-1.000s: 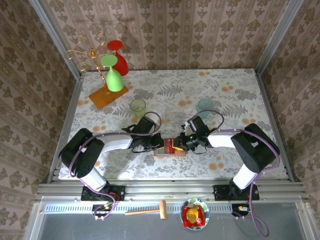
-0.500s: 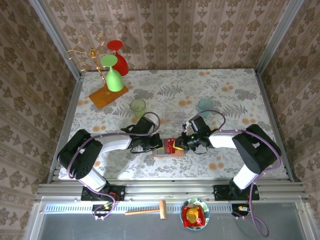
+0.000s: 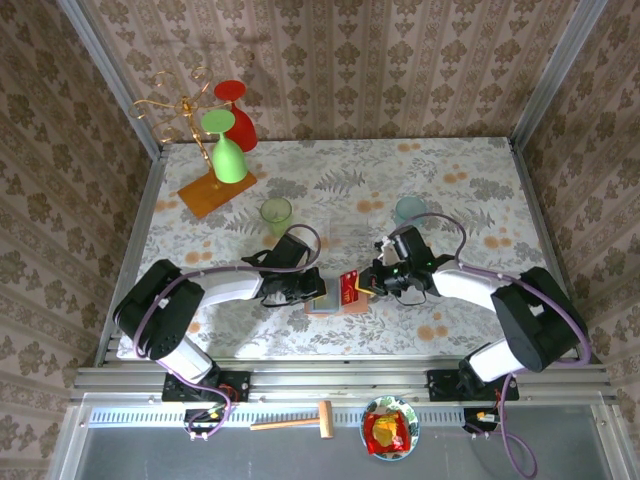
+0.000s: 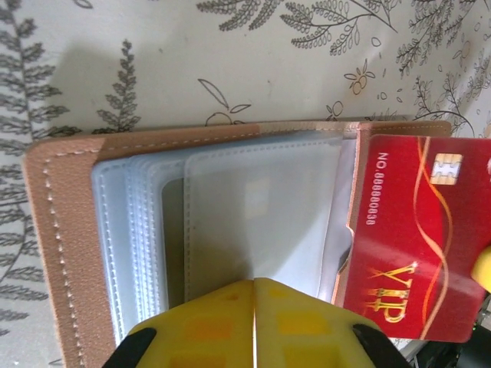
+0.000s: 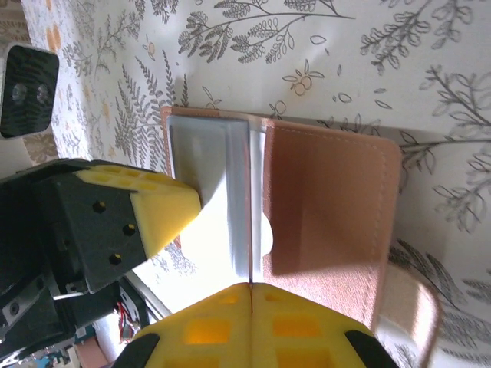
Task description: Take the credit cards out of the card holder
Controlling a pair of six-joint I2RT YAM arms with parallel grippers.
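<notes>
The red card (image 4: 418,238) is pinched between the fingers of my right gripper (image 3: 366,286). The pads are closed on its edge, and from my right wrist it shows only as a thin line running up from between them. It carries gold VIP lettering and a chip. It hangs tilted over the right side of the card holder (image 3: 325,304), its left edge near the holder's fold. I cannot tell whether the two touch.

The card holder lies open and flat on the table (image 3: 470,180), near the front edge and between my two grippers. Its tan cover is spread out and the stack of clear sleeves (image 4: 253,215) faces up. I cannot make out any other cards in the sleeves.

My left gripper (image 3: 316,292) has its fingers together, pad against pad, with the tip resting on the sleeves on the left half of the holder. From my right wrist, one of its yellow fingers (image 5: 165,211) is over the outer part of the sleeves.

A green cup (image 3: 276,212) stands farther back, behind my left arm. A pale blue cup (image 3: 408,210) stands behind my right. Both are well apart from the holder.

In the far left corner is the gold rack (image 3: 170,110) on its orange base, with a green glass (image 3: 228,158) and a red glass (image 3: 236,112) hung upside down on it
</notes>
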